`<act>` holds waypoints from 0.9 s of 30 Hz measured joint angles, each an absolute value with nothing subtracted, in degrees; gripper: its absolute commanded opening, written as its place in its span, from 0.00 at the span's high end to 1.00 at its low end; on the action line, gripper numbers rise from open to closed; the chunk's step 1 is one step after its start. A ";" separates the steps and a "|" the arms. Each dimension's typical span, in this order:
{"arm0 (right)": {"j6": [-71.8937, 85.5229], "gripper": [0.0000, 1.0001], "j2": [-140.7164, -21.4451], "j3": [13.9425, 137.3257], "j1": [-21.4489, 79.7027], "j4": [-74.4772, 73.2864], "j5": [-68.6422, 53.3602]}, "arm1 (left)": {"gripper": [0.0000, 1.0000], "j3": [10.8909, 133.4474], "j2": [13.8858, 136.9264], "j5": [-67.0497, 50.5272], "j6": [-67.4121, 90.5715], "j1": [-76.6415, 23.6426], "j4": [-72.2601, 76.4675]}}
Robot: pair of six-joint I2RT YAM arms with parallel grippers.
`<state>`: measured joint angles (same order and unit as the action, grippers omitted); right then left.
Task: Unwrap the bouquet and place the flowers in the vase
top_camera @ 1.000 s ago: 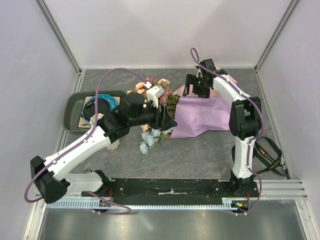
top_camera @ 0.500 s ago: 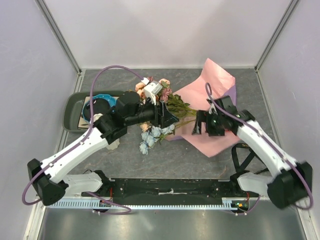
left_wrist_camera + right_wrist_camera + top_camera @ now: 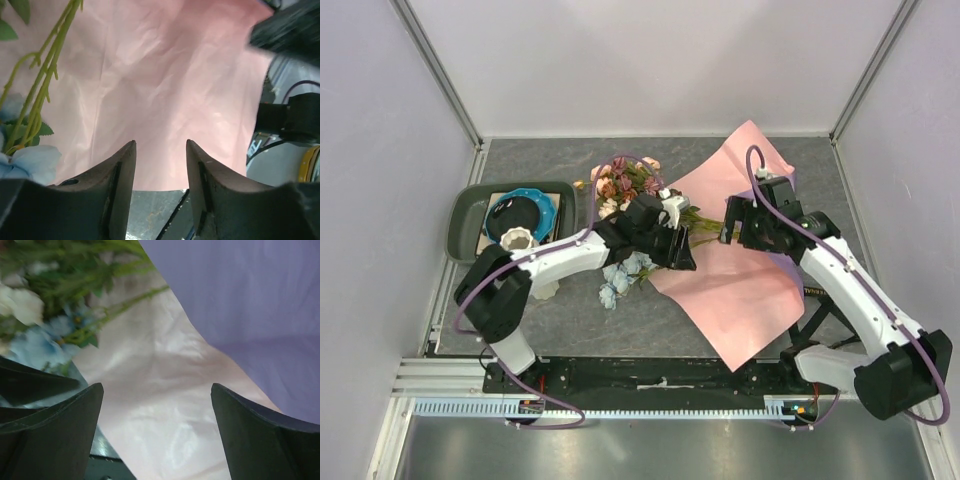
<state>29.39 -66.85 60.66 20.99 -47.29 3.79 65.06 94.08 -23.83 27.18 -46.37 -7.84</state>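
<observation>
The pink paper sheet (image 3: 745, 300) lies spread open on the right side of the table (image 3: 570, 320), with the flowers (image 3: 625, 185) at its left edge, stems reaching onto it. The left gripper (image 3: 160, 147) hangs over the stems, jaws partly apart and empty; the right gripper (image 3: 156, 390) is spread wide above the sheet, gripping nothing. The white ribbed vase (image 3: 518, 238) stands left of the flowers in front of the dark green tray (image 3: 460, 215).

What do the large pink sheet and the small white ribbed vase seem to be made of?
The large pink sheet looks like thin paper, matte with a faint sheen: it shows fine creases and wrinkles. The small white ribbed vase seems ceramic or plastic; its white fluted rim leaves this open.
</observation>
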 measured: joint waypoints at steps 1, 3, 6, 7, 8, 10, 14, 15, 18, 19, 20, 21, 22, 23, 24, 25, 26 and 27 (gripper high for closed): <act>29.56 0.12 -67.68 61.76 20.99 -45.65 3.75 | 0.50 64.77 95.70 -24.03 27.22 -46.48 -7.44; 30.17 0.20 -70.17 63.02 20.97 -41.45 2.61 | 0.50 63.46 97.60 -24.08 27.53 -47.00 -6.57; 31.66 0.34 -75.42 63.31 20.86 -35.18 -1.65 | 0.50 60.95 97.89 -24.03 27.70 -48.47 -5.80; 32.34 0.36 -77.71 63.26 20.78 -33.10 -3.84 | 0.50 60.25 97.89 -24.01 27.77 -49.19 -5.37; 33.06 0.37 -80.14 63.16 20.78 -31.00 -6.02 | 0.49 59.61 97.89 -23.94 27.83 -49.71 -5.10; 33.89 0.36 -83.20 62.46 20.78 -28.16 -8.47 | 0.49 58.33 97.89 -23.77 28.03 -50.46 -4.12; 33.28 0.28 -85.78 61.69 20.91 -26.61 -4.23 | 0.50 55.37 97.89 -22.24 28.82 -50.57 -2.76; 32.91 0.26 -86.02 61.73 20.86 -26.85 -0.01 | 0.50 54.78 97.89 -21.82 29.02 -50.48 -2.52; 32.34 0.22 -86.06 61.60 18.92 -28.53 13.82 | 0.50 53.76 97.89 -20.82 29.52 -50.43 -1.61; 32.40 0.21 -85.69 61.25 17.23 -28.77 17.76 | 0.50 53.49 97.89 -20.53 29.58 -50.43 -1.26; 32.40 0.21 -85.17 60.80 15.38 -28.86 20.34 | 0.50 53.25 97.89 -20.32 29.63 -50.43 -0.86; 32.40 0.21 -84.31 60.07 12.64 -28.77 22.68 | 0.49 53.04 97.86 -19.97 29.63 -50.43 -0.62; 32.38 0.21 -83.37 59.33 9.34 -28.80 24.88 | 0.49 52.86 97.76 -19.68 29.63 -50.43 -0.62; 32.23 0.21 -82.41 58.78 5.61 -28.95 27.00 | 0.47 52.60 97.43 -19.46 29.63 -50.43 -0.69; 32.01 0.23 -81.97 58.72 3.36 -29.12 28.14 | 0.45 52.40 96.92 -19.44 29.63 -50.43 -0.84; 31.00 0.23 -81.36 58.89 0.34 -29.15 28.80 | 0.44 52.10 95.11 -19.33 29.61 -50.43 -1.37; 29.65 0.23 -81.25 58.96 0.30 -28.49 28.01 | 0.43 52.12 93.69 -19.29 29.61 -50.43 -1.69; 27.66 0.23 -81.30 59.07 1.04 -27.22 25.50 | 0.42 52.12 91.98 -19.20 29.58 -50.43 -2.11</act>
